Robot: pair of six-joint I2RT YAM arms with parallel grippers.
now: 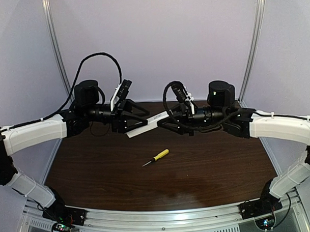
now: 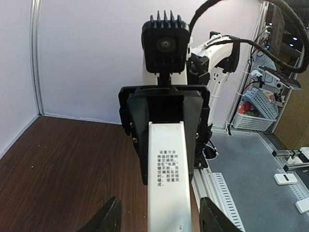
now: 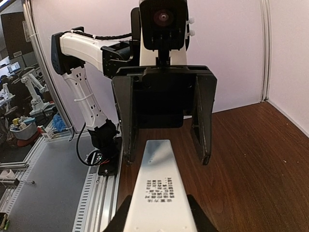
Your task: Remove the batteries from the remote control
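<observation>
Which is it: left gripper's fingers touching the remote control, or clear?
Apart. Right wrist view: left gripper is open, its fingers straddling the remote control with a visible gap each side.

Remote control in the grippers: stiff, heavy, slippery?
Probably stiff: the remote control juts straight out, no sag. Likely light: only the right gripper is clamped on it; the left gripper stands open around its end. The smooth white casing may slip.

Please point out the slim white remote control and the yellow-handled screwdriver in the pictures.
slim white rectangular remote control [image 1: 144,127]: top external view, middle of its body.
yellow-handled screwdriver [image 1: 157,157]: top external view, handle end near the shaft.
</observation>
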